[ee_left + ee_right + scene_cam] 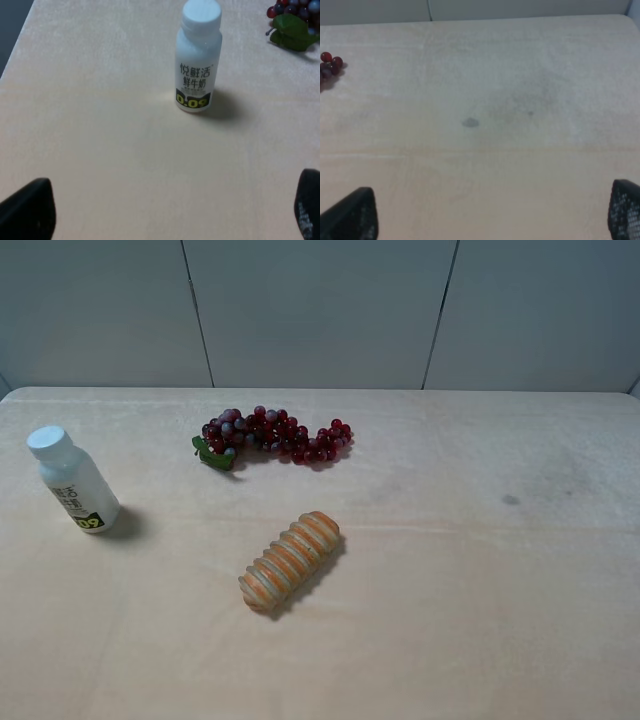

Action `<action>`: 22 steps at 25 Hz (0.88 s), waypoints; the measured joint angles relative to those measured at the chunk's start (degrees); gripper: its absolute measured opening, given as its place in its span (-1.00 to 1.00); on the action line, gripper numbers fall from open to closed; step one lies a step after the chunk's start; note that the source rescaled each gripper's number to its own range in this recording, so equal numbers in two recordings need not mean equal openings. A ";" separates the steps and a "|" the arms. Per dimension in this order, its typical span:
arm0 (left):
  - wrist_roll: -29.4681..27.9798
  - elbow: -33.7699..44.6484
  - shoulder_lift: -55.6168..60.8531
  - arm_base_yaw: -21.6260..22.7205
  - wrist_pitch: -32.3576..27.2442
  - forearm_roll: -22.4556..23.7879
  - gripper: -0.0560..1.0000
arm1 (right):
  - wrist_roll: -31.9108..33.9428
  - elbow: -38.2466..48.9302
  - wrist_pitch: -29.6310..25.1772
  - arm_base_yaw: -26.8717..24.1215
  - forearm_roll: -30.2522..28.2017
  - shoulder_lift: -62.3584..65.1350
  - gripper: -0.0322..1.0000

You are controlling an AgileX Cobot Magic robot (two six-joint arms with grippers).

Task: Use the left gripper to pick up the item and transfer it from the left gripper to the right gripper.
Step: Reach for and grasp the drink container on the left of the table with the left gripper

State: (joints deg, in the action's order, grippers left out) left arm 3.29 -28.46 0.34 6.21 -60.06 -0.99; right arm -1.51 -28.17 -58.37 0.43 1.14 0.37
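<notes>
The item, a small white bottle [72, 480] with a white cap and a label of black text over a yellow-green mark, stands upright at the table's left side. In the left wrist view the bottle [198, 60] is ahead of my left gripper [168, 210], well apart from it. That gripper is open, with nothing between its black fingertips [27, 207]. My right gripper [488, 214] is open too and hovers over bare table with nothing in it. Neither arm shows in the exterior high view.
A red grape bunch [275, 435] with a green leaf lies at the back middle, to the right of the bottle. An orange ridged bread roll [291, 560] lies at the centre. A small dark spot [511, 500] marks the tabletop on the right. A grey wall runs behind the table.
</notes>
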 joint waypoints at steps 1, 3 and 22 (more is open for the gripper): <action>0.00 0.00 0.00 0.00 0.00 0.00 0.80 | 0.00 0.00 0.00 0.00 0.00 0.00 1.00; 0.00 0.00 0.00 0.00 0.00 0.00 0.80 | 0.00 0.00 0.00 0.00 0.00 0.00 1.00; -0.19 -3.83 -7.15 0.00 -1.47 0.05 0.99 | 0.00 0.00 -0.06 0.00 0.00 0.00 1.00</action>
State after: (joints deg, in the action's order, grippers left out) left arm 3.10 -32.29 -6.82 6.21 -61.53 -0.93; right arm -1.51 -28.17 -58.43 0.43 1.14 0.37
